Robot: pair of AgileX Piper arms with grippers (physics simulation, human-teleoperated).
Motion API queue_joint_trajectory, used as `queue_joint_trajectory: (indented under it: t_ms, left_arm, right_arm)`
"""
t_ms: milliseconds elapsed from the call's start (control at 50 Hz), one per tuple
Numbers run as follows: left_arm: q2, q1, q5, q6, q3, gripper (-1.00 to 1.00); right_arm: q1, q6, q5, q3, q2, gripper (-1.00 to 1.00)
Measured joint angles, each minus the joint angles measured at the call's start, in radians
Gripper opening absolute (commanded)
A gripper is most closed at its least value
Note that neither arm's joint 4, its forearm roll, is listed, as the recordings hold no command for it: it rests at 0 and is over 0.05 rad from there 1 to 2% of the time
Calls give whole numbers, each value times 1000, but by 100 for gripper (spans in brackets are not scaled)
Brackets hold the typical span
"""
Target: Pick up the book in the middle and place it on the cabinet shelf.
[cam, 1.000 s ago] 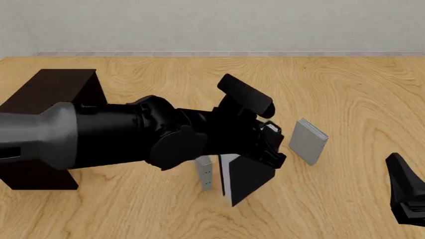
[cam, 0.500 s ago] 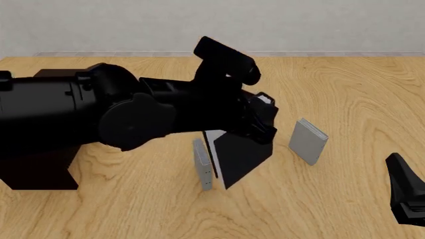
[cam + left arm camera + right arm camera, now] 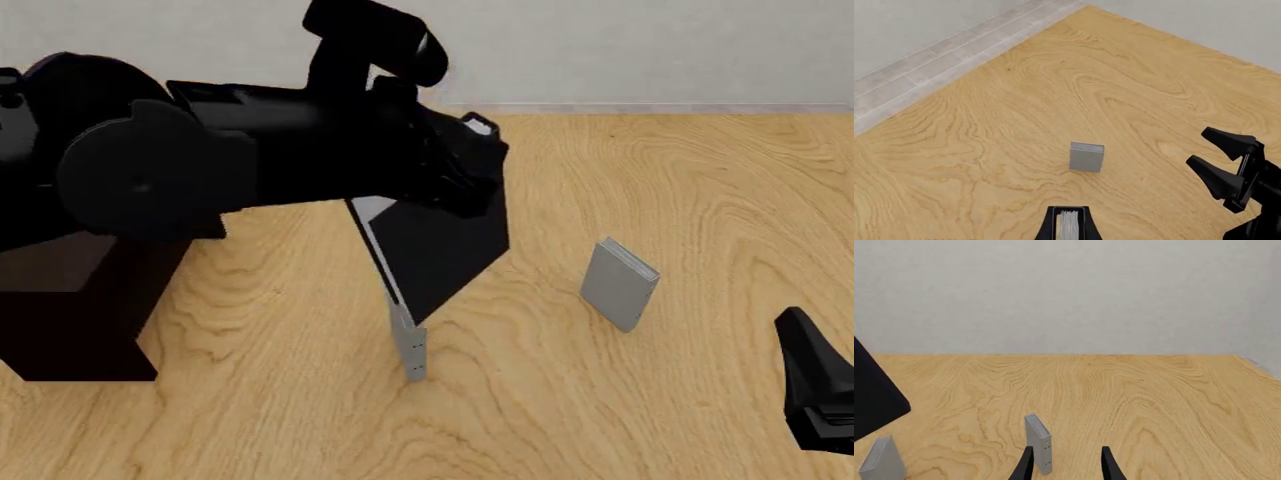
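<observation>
The black book (image 3: pixel 441 250) hangs tilted above the table, clear of the wood, with my left gripper (image 3: pixel 461 190) shut on its upper edge. In the left wrist view its white page edges (image 3: pixel 1069 221) show between the fingers of the left gripper (image 3: pixel 1069 231). The dark cabinet (image 3: pixel 67 320) stands at the left, its flat top mostly hidden behind my left arm. My right gripper (image 3: pixel 811 385) rests open at the near right; in its own view the right gripper (image 3: pixel 1066 466) holds nothing, and the book (image 3: pixel 871 400) shows at one edge.
A thin grey book (image 3: pixel 410 345) stands upright just below the lifted book, also seen as the grey book (image 3: pixel 1039 442). Another grey book (image 3: pixel 621 284) stands to the right, the same grey book (image 3: pixel 1087 157) in the left wrist view. The right arm's fingers (image 3: pixel 1227 170) show there too.
My left arm has risen and swung left toward the cabinet, lifting the black book off the table. The grey books and the right arm have not moved.
</observation>
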Motion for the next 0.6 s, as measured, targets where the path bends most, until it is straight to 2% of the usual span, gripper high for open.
queue_joint_trajectory:
  t_ms: [600]
  left_arm:
    - [-53,200,62,93,-82,-100]
  right_arm:
    - [0,0,0,0,0,100]
